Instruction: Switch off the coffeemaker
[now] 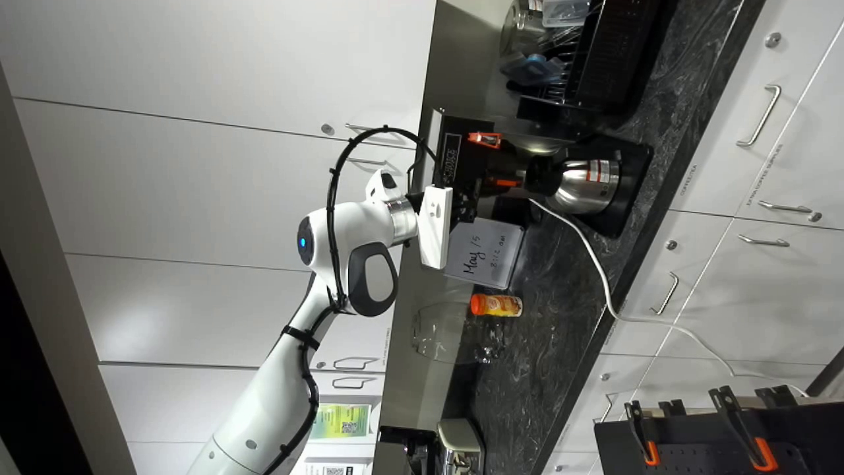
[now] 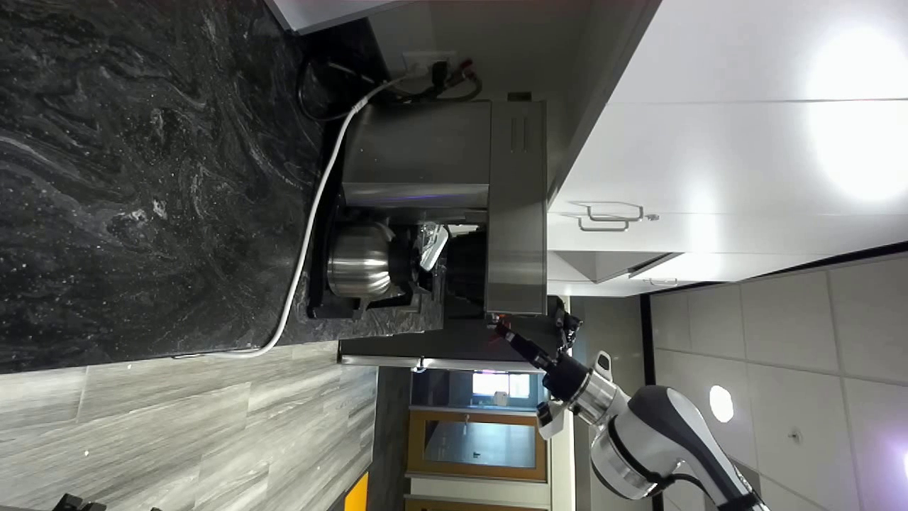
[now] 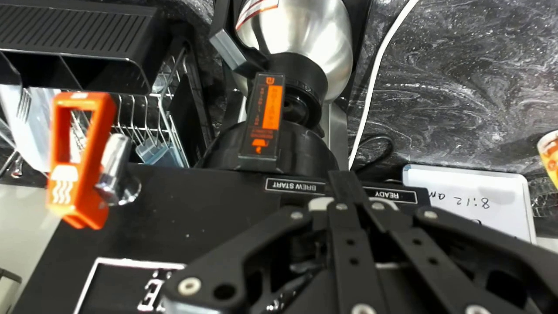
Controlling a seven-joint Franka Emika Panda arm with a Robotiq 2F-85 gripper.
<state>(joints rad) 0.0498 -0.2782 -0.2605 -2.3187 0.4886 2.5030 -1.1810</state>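
The coffeemaker (image 1: 471, 128) is a black and steel machine with a silvery carafe (image 1: 587, 188). It shows sideways in both exterior views (image 2: 425, 145). In the wrist view its black front panel (image 3: 196, 209) carries "BREW START" (image 3: 294, 186) and "READY" (image 3: 390, 195) labels. The carafe (image 3: 301, 30) stands below, under a black funnel with an orange-marked handle (image 3: 266, 117). My gripper (image 3: 346, 176) is shut and empty, its tips together in front of the panel, between the two labels. It also shows at the panel in both exterior views (image 1: 469, 203) (image 2: 505, 331). The switches are hidden behind the fingers; contact cannot be told.
An orange tap handle (image 3: 78, 157) juts from the panel's left in the wrist view. A dish rack (image 3: 148, 113) stands beside the machine. A handwritten sign (image 1: 484, 254) and an orange-capped bottle (image 1: 496, 305) stand on its other side. A white cable (image 1: 593, 257) crosses the counter.
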